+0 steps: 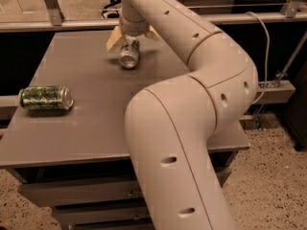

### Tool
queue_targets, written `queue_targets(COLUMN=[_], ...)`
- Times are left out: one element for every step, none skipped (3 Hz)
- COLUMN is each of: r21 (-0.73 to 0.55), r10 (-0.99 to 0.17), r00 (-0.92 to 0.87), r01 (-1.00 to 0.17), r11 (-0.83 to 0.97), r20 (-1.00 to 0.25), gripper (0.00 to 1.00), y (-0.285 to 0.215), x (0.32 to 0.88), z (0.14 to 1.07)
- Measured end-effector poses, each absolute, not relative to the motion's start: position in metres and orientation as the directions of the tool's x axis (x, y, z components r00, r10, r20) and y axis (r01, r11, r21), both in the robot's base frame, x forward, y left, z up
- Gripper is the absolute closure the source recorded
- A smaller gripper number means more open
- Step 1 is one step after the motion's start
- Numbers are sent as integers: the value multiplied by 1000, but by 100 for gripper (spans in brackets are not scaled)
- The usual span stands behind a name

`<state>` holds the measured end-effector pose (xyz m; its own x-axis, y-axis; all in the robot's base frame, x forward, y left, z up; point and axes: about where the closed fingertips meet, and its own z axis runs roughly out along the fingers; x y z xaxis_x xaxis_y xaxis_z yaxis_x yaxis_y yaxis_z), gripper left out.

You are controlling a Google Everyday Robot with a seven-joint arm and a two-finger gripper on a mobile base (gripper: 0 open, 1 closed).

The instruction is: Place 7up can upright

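The 7up can (128, 56) lies on its side at the far middle of the grey table (96, 133), its silver top facing the camera. My gripper (133, 36) hangs right over the can's far end. Its tan fingers (114, 38) are spread open, one on each side, wider than the can. The can rests on the table and is not lifted. My arm reaches over the table from the front right and fills much of the view.
A dark green patterned can (45, 98) lies on its side near the table's left edge. A metal rail (72, 24) runs behind the table. A bracket and a cable (266, 42) are at the right. Drawers sit below the tabletop.
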<state>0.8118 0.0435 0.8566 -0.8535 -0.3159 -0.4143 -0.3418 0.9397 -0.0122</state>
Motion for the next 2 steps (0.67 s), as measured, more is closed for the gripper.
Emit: queue_targets(r21=[-23,-23], r10=[-337,-344], r00=[-855,-855], r01=[-357,-364], r11=[934,931], r20=[-393,-390], gripper=[34,58], y=[45,47], x=[814,816], z=[853,853])
